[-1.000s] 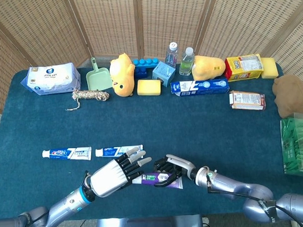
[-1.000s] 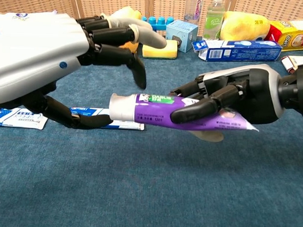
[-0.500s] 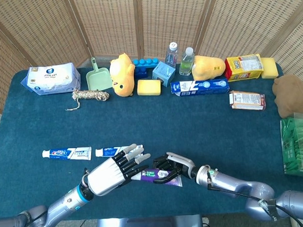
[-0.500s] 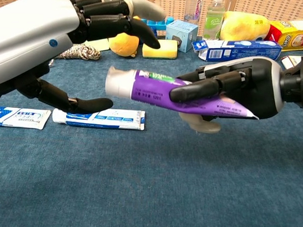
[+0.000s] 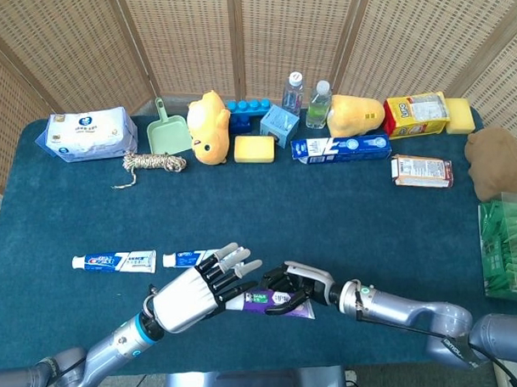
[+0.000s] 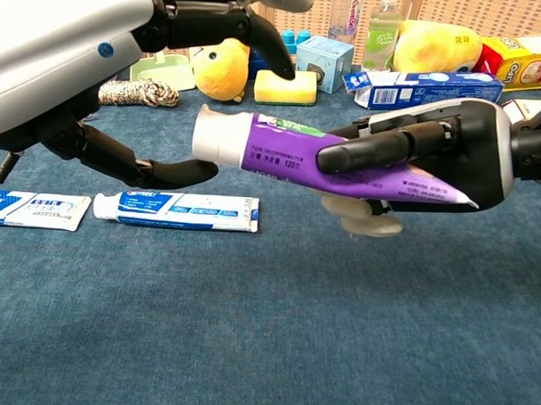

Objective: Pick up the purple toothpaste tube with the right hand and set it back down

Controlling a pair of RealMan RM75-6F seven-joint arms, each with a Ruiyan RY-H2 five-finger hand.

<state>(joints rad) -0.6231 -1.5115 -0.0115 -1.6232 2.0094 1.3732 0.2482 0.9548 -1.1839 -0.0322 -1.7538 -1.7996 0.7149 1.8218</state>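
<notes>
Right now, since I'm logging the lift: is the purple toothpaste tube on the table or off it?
Off it. The right hand holds the purple toothpaste tube clear above the table.
</notes>
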